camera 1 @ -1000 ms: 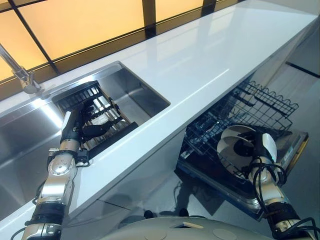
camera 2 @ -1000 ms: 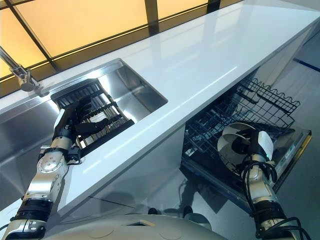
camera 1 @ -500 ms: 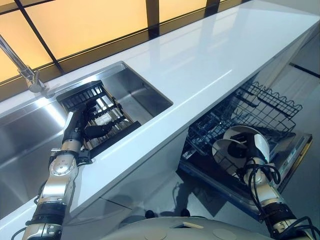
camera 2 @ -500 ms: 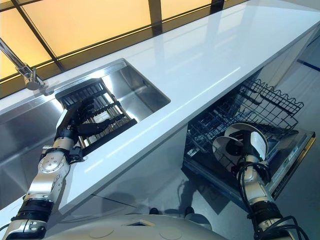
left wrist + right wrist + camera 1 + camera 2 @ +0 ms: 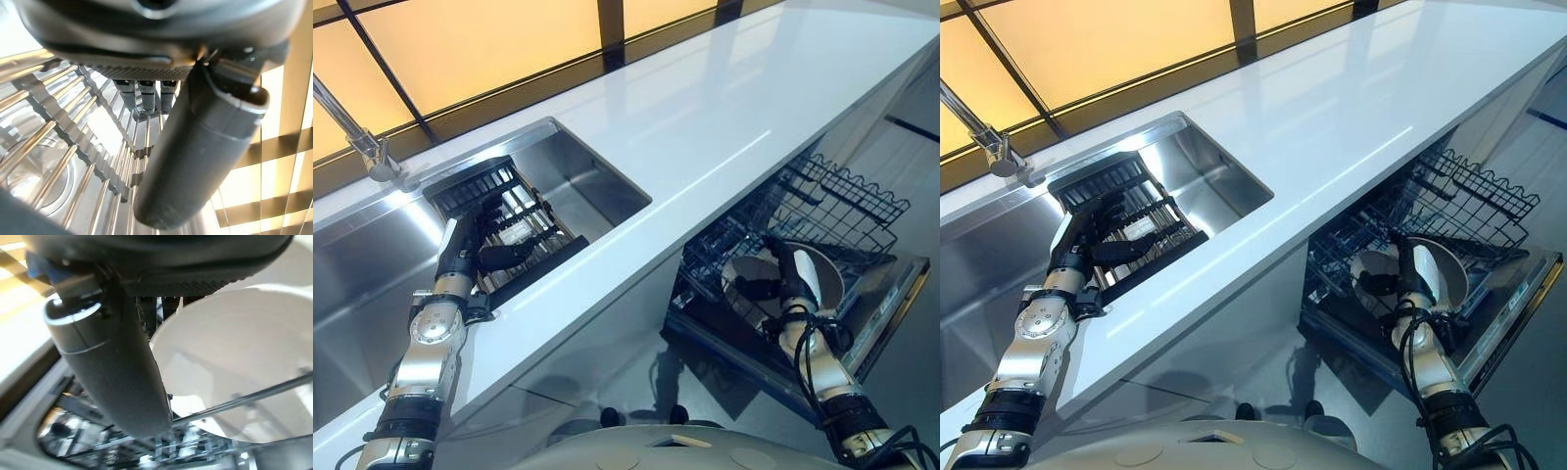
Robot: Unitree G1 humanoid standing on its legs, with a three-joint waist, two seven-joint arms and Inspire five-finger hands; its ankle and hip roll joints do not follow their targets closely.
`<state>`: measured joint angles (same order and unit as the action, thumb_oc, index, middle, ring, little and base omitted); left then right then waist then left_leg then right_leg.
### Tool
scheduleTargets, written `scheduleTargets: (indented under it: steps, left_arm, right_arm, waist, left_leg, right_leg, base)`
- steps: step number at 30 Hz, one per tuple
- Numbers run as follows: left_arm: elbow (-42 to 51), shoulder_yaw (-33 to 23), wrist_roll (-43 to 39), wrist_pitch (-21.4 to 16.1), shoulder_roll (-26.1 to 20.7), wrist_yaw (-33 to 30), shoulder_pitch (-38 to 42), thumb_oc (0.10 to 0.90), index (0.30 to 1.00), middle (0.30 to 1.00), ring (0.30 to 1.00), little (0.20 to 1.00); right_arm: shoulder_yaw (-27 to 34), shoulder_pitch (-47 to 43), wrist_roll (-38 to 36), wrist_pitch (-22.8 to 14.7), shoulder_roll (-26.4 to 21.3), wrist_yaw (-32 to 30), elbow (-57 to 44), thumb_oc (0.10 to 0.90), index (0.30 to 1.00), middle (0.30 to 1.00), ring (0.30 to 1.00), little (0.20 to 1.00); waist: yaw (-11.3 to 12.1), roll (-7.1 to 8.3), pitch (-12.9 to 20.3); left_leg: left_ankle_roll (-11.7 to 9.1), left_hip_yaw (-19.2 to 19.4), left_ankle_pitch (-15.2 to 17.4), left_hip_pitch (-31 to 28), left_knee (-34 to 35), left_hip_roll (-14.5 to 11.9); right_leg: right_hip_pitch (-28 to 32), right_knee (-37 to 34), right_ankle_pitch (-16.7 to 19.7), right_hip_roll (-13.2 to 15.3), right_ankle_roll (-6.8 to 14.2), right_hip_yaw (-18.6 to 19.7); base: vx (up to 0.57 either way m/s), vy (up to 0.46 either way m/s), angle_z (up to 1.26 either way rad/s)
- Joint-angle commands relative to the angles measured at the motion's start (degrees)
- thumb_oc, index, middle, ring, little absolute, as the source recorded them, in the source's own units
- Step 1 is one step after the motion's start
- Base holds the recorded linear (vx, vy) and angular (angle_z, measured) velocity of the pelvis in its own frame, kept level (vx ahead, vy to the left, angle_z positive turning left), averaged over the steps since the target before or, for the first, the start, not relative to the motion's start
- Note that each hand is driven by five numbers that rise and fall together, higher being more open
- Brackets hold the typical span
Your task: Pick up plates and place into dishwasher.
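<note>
Your right hand [image 5: 781, 284] is down by the open dishwasher [image 5: 891, 294], and it is letting go of a white plate [image 5: 808, 266]. Its thumb and its fingers [image 5: 156, 308] are spreading apart, so the hand no longer pinches the plate. The plate is inside the black wire rack [image 5: 832, 201] that is pulled out over the dishwasher door. One thin wire of the rack runs across the front of the plate in your right wrist view.

Your left hand [image 5: 470, 245] is up in the steel sink [image 5: 578, 171]. It rests over the dark drying rack [image 5: 524, 211] there. Its fingers [image 5: 146, 93] point out straight and its thumb sticks out, so this hand is wide and holds nothing.
</note>
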<state>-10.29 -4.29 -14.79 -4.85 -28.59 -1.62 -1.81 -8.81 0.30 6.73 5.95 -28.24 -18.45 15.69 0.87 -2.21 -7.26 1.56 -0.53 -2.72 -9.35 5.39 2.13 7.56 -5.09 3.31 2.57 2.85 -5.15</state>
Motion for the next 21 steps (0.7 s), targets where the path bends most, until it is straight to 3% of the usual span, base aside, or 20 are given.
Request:
scheduleTargets:
  steps: [1,10,21]
  left_arm:
    - [-0.9,3.2,0.1,-3.2,-0.3,0.2,-0.8,0.800,0.900,0.900,0.900,0.900]
    - [0.2,2.0,0.2,-2.5,-0.4,-0.1,-1.5,0.800,0.900,0.900,0.900,0.900]
    - [-2.0,0.7,-1.0,-3.6,-0.9,-0.4,-1.4,0.800,0.900,0.900,0.900,0.900]
  right_arm:
    - [4.6,-4.0,-0.2,-7.4,-2.5,0.7,-8.5,0.800,0.900,0.900,0.900,0.900]
    - [9.9,-0.8,-3.0,-9.2,-4.7,2.1,-17.0,0.800,0.900,0.900,0.900,0.900]
    - [19.7,0.1,-15.2,-17.4,-3.4,-10.6,-20.8,0.800,0.900,0.900,0.900,0.900]
  waist:
    - [-1.0,2.07,1.3]
    - [-2.2,2.70,0.9]
    - [-3.7,2.43,0.7]
  left_leg:
    - [-0.5,2.3,2.9,1.3,-0.4,1.7]
    - [-0.3,3.6,2.5,1.5,-0.4,1.4]
    - [-0.4,5.5,3.1,1.6,-0.5,1.3]
  right_leg:
    - [-1.9,4.4,-2.5,-0.7,3.3,0.0]
    - [-2.8,5.0,-2.1,-1.0,3.5,0.8]
    - [-3.5,5.4,-2.3,-1.0,3.9,1.7]
  base:
    - [0.00,0.000,0.00]
    - [-0.02,-0.001,-0.03]
    - [-0.01,0.004,-0.06]
